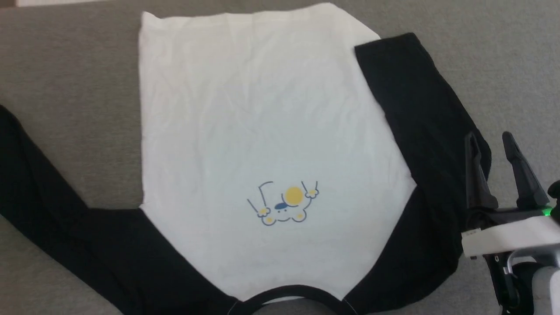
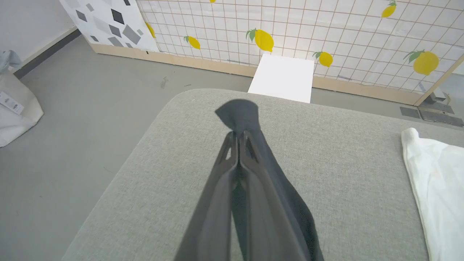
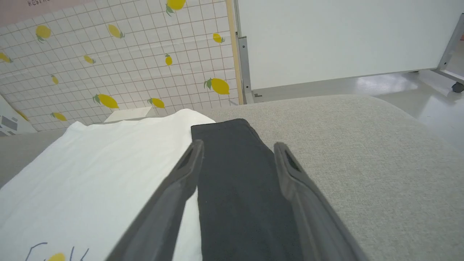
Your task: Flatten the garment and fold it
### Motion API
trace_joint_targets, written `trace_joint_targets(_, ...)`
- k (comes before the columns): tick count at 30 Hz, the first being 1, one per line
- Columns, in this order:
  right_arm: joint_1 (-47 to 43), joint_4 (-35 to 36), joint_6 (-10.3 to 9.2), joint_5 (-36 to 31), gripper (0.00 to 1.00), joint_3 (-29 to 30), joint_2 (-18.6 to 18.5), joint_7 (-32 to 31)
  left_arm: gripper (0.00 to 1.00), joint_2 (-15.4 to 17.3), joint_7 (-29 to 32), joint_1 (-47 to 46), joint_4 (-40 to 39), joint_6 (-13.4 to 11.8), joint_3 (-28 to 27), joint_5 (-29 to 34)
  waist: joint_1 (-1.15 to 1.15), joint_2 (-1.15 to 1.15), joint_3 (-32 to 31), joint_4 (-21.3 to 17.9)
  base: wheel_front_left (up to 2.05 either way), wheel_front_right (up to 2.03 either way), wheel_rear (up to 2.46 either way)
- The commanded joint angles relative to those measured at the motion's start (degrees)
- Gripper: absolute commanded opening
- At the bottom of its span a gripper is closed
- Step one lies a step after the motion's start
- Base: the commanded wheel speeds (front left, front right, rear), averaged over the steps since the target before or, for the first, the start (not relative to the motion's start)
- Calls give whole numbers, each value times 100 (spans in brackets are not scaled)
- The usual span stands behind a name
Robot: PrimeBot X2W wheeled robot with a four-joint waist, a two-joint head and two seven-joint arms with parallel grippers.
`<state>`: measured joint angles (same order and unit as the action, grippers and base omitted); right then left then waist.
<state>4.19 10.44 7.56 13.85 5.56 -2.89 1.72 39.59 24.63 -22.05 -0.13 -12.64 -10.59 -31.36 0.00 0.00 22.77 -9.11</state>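
While the shirt (image 1: 262, 109) lies flat on the grey cushion (image 1: 65, 65), collar (image 1: 288, 290) toward the robot, the left gripper (image 2: 237, 137) is clamped on the left sleeve cuff (image 2: 237, 110); the right gripper (image 1: 489, 139), fingers apart, hangs lengthwise over the right sleeve (image 1: 415, 96).

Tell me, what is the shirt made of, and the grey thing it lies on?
The shirt: thin, soft knit cloth, probably cotton, matte; it shows fine creases and lies limp. The grey cushion under it: coarse woven upholstery fabric, matte; a speckled weave shows in the wrist views, and its edge is rounded, so likely padded.
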Motion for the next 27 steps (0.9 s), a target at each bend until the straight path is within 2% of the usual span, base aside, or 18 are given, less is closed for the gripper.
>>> trace_joint_targets(1, -80, 64, -8, -25, 100, 20, 2, -36, 0, 32, -38, 141, -123, 14, -65, -65, 0, 0, -658, 621, 0, 0, 0)
trace_joint_targets(9, -426, 287, -8, 2, 100, 145, 2, -246, 0, 160, 250, 863, -1114, -73, -492, -223, 0, 0, -1085, 985, 0, 0, 0)
trace_joint_targets(15, -525, 366, -8, 11, 100, 151, 2, -345, 0, 35, 348, 1193, -1853, -10, -506, -411, 0, 0, -1188, 1098, 0, 0, 0)
trace_joint_targets(19, -535, 393, -8, 25, 100, 147, 2, -376, 0, -128, 407, 1168, -2411, 93, -49, -458, 0, 0, -1231, 1113, 0, 0, 0)
trace_joint_targets(23, -547, 406, -8, 29, 100, 161, 2, -393, 0, -397, 496, 873, -2870, 238, 802, -432, 0, 0, -1267, 1097, 0, 0, 0)
trace_joint_targets(27, -589, 405, -8, 46, 100, 190, 2, -398, 0, -952, 521, 340, -3028, 348, 1904, -284, 0, 0, -1320, 1063, 0, 0, 0)
